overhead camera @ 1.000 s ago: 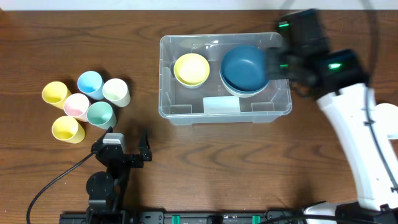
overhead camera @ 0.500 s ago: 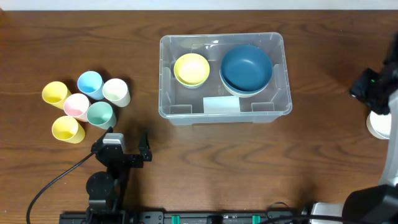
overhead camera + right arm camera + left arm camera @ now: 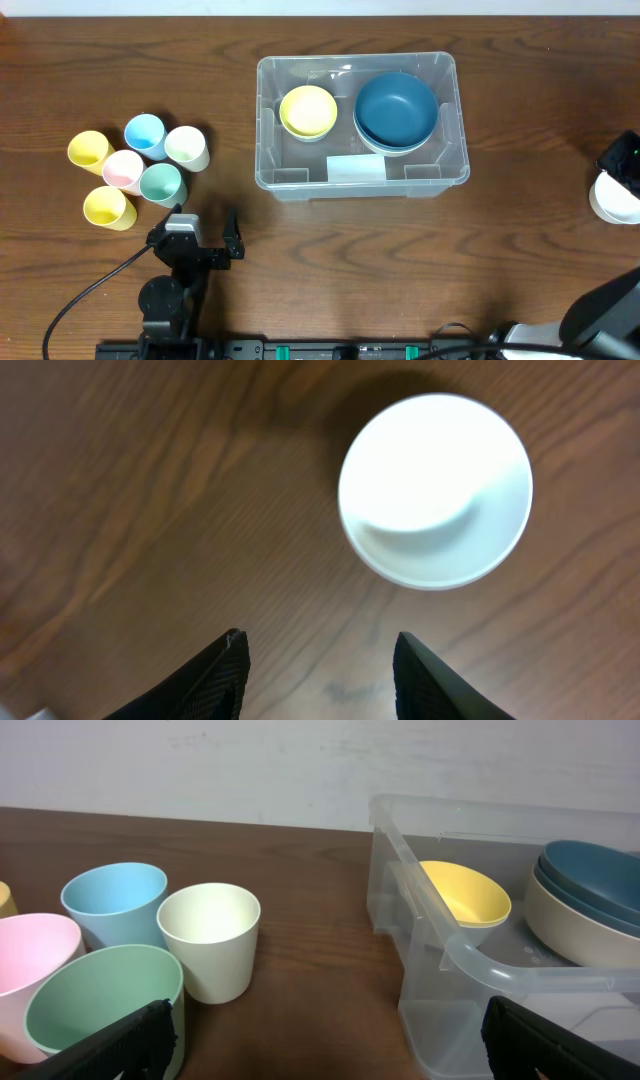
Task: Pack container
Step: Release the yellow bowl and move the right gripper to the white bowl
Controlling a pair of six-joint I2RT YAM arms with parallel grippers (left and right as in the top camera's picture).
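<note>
The clear plastic container (image 3: 262, 120) sits at the table's middle, holding a yellow bowl (image 3: 308, 110) and stacked blue bowls (image 3: 397, 108). It also shows in the left wrist view (image 3: 480, 970). A white bowl (image 3: 612, 200) stands at the far right edge, also in the right wrist view (image 3: 435, 490). My right gripper (image 3: 320, 650) is open and empty above the table, just short of that bowl; its arm (image 3: 625, 158) is at the right edge. My left gripper (image 3: 203, 238) rests open and empty at the front left, between the cups and the container.
Several pastel cups stand clustered at the left: yellow (image 3: 88, 150), blue (image 3: 145, 133), cream (image 3: 186, 147), pink (image 3: 123, 170), green (image 3: 162, 184) and another yellow (image 3: 107, 207). In the left wrist view the cream cup (image 3: 210, 940) and green cup (image 3: 100, 1010) are close.
My right arm has left the container and swung far right, now over the white bowl at the table's right edge. The left arm has not moved.
</note>
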